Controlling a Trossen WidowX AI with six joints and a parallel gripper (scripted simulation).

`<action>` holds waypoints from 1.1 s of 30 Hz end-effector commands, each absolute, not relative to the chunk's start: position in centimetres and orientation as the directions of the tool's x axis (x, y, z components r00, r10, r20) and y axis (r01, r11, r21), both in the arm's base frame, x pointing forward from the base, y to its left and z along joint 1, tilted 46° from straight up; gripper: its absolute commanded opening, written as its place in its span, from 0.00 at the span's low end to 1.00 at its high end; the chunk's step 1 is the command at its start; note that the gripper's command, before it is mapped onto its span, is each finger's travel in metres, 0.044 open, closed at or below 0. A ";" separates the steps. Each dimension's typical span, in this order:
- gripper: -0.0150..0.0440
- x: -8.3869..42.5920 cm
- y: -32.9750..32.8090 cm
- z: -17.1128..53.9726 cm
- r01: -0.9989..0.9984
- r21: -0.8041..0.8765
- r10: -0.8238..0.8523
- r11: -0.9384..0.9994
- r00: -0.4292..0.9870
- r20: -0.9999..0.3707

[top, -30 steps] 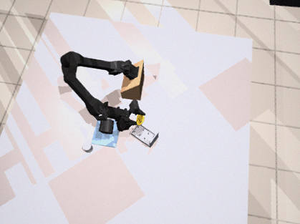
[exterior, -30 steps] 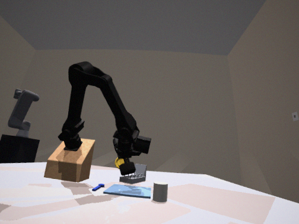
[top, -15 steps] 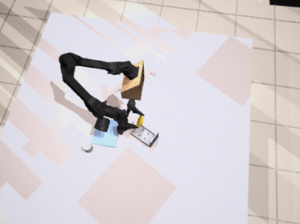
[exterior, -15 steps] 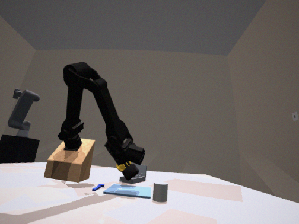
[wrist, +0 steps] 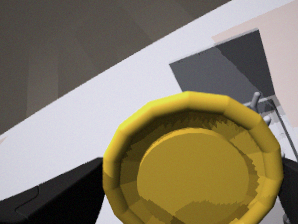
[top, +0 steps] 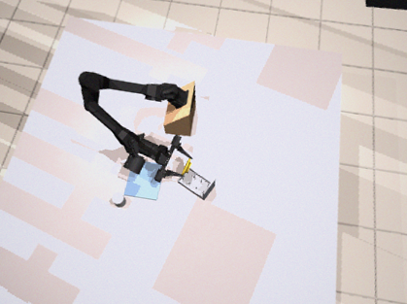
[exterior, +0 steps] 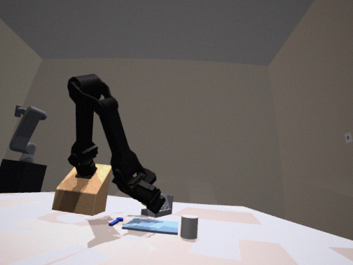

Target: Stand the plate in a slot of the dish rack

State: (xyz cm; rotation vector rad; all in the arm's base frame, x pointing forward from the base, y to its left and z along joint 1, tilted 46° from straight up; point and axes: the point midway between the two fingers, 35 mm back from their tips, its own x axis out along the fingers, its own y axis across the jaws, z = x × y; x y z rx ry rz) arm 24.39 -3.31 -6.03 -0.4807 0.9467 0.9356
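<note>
At the end of the dish rack (top: 205, 196) (exterior: 148, 213) (wrist: 225, 62) on the counter (top: 268, 163) (exterior: 224, 224) (wrist: 65, 135), the end effector (top: 186, 167) (exterior: 159, 207) (wrist: 189, 168) standing widely spread, gripping the yellow plate (top: 187, 166) (wrist: 192, 170) by opposite rims, the plate tilting steeply, black arm (top: 108, 123) (exterior: 117, 137) reaching down

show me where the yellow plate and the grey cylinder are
Yellow plate (top: 187, 166) (wrist: 192, 172): top, its edge; wrist, its middle.
Grey cylinder (top: 119, 200) (exterior: 189, 228): top, upper end; exterior, side.

No text, label, brand, number or sign can be read on anything in the three views, whether on the dish rack (top: 195, 184) (exterior: 157, 214) (wrist: 225, 65) or on things around it.
</note>
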 end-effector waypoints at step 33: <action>0.25 25.0 -4.1 -5.8 -0.876 -0.341 0.507 0.342 0.477 -0.718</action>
